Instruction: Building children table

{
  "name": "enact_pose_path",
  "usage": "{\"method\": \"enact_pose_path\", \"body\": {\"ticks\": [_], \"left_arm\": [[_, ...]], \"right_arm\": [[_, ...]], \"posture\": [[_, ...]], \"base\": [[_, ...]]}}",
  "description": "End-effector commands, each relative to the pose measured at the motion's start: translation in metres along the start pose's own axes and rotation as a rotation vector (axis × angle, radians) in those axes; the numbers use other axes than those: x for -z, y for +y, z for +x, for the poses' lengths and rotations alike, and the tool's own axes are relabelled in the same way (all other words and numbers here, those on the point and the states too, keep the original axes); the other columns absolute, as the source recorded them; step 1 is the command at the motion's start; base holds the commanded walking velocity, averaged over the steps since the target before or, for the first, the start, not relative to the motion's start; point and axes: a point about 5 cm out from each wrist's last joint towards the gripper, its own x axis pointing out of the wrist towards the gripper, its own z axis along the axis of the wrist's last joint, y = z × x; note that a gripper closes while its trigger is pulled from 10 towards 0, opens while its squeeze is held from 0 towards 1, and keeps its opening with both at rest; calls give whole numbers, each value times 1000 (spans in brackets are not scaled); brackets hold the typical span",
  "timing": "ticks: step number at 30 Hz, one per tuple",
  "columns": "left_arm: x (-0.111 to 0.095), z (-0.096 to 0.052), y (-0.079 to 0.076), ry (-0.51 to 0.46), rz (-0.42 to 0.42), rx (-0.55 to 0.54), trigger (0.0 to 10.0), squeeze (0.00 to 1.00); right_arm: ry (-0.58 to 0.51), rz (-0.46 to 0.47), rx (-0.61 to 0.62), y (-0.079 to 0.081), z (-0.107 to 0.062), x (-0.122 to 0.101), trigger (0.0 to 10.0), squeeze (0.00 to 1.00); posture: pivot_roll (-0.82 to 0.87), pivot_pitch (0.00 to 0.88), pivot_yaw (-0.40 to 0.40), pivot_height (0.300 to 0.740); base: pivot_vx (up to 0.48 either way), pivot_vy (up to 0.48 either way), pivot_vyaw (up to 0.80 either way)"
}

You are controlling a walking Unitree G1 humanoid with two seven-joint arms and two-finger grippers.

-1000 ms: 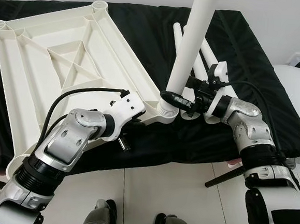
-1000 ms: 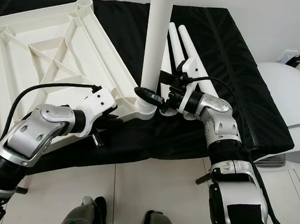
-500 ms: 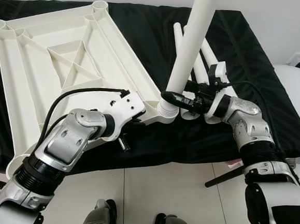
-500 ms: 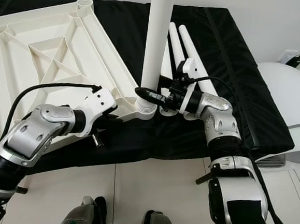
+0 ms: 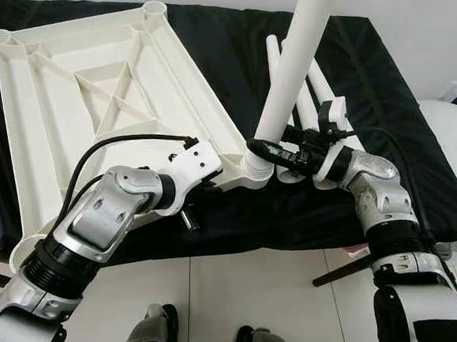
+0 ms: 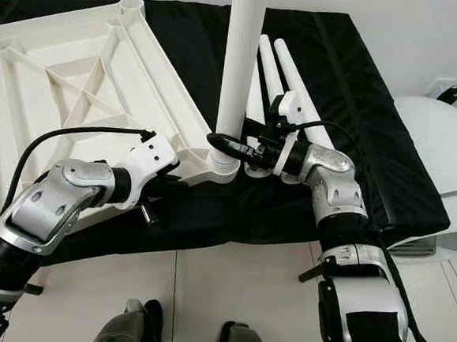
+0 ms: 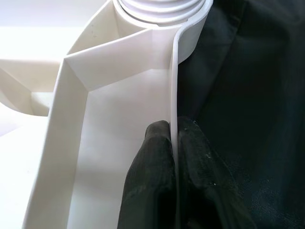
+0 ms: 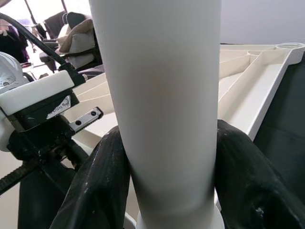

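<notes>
The white table top (image 5: 100,90) lies upside down on a black cloth, ribs facing up. A white leg (image 5: 292,65) stands upright in the right-hand corner socket (image 5: 254,167). My right gripper (image 5: 266,149) is shut on this leg just above the socket; in the right wrist view its fingers (image 8: 95,191) hug both sides of the tube (image 8: 167,95). My left gripper (image 7: 175,143) is shut on the thin rim of the table top (image 7: 119,95) just below that socket. Three spare legs (image 6: 288,73) lie on the cloth behind the right wrist.
The black cloth (image 5: 364,63) covers a low platform that ends at a front edge, with tiled floor (image 5: 243,291) below. A rounded white appliance (image 5: 453,133) stands at the right. A dark bar (image 5: 339,271) lies on the floor under my right forearm.
My right wrist has shifted very slightly to the right while staying shut on the leg. The leg, the table top and my left arm hold their places.
</notes>
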Motion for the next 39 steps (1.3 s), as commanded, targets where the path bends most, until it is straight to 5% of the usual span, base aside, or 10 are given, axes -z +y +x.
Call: {"method": "enact_pose_path", "body": {"ticks": [1,15,32,39], "left_arm": [[2,-7,7,1,-10,-70,10000,0],[2,-7,7,0,-16,-69,10000,0],[1,-5,6,-2,-19,-69,10000,0],[1,-6,6,-1,-20,-72,10000,0]], "right_arm": [[-3,10,73,3,-8,5,0,0],[-28,65,380,17,-1,17,0,0],[-17,31,810,50,45,29,0,0],[-9,46,885,61,52,33,0,0]], "posture": [[-6,198,-26,740],[-10,203,-21,740],[-11,207,-19,740],[-2,203,-20,740]], "base": [[0,0,0],[0,0,0],[0,0,0],[0,0,0]]}}
